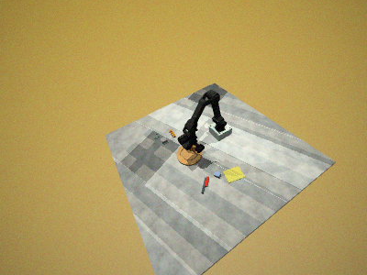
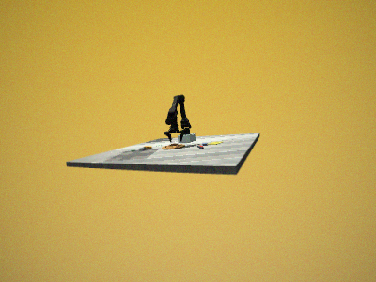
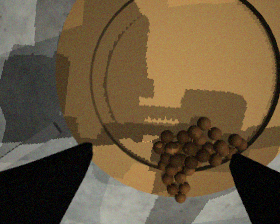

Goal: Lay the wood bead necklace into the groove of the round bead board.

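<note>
The round bead board (image 1: 183,159) (image 2: 165,148) (image 3: 200,55) is light wood with a thin dark circular groove (image 3: 92,75). The wood bead necklace (image 3: 190,148) is brown and lies bunched in a pile at the bottom of the board in the wrist view. The pile covers a short stretch of the groove, with many beads inside the ring and a few reaching out towards the rim. The beads are too small to make out in the top and exterior views. My gripper (image 2: 176,140) (image 3: 161,155) is open and empty above the board, its fingers wide apart on either side of the pile.
A blue block (image 1: 217,174), a yellow sheet (image 1: 234,174), and a red piece (image 1: 206,181) beside a dark grey stick (image 1: 203,188) lie on one side of the board. An orange item (image 1: 172,133) lies on the other side. The arm stands on a grey box (image 1: 221,135).
</note>
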Controlling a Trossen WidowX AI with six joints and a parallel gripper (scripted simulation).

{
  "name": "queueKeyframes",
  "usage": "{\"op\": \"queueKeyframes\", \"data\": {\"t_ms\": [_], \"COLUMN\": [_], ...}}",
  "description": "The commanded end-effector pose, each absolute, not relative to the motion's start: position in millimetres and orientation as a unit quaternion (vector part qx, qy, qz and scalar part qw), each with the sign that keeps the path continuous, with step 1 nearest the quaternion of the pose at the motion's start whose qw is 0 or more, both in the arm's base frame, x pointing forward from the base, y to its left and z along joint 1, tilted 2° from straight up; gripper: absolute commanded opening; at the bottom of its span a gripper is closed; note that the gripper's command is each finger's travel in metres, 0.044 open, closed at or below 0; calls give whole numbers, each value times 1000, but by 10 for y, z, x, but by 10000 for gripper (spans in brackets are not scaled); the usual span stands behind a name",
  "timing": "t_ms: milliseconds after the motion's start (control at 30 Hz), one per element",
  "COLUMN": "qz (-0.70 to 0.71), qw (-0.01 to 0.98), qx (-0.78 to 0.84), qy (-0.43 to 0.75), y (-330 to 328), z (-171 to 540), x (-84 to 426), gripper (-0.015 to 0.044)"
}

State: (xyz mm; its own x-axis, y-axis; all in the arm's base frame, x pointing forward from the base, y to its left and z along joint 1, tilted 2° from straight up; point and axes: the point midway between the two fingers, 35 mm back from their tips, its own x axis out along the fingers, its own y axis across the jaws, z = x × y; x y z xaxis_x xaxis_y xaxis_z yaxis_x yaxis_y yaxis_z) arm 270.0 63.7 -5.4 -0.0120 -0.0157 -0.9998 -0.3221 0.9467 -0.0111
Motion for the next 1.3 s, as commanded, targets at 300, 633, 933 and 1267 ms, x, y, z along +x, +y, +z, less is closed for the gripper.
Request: {"op": "queueKeyframes", "data": {"t_ms": [300,633,933,1267], "qz": [108,108,-161,-246], "qw": [693,693,688,665], "qx": [-119,-119,146,230], "qy": [703,703,692,667], "y": [636,636,485,435], "z": [-45,-45,102,151], "x": [2704,2704,2745,2754], "gripper": [440,440,310,310]}}
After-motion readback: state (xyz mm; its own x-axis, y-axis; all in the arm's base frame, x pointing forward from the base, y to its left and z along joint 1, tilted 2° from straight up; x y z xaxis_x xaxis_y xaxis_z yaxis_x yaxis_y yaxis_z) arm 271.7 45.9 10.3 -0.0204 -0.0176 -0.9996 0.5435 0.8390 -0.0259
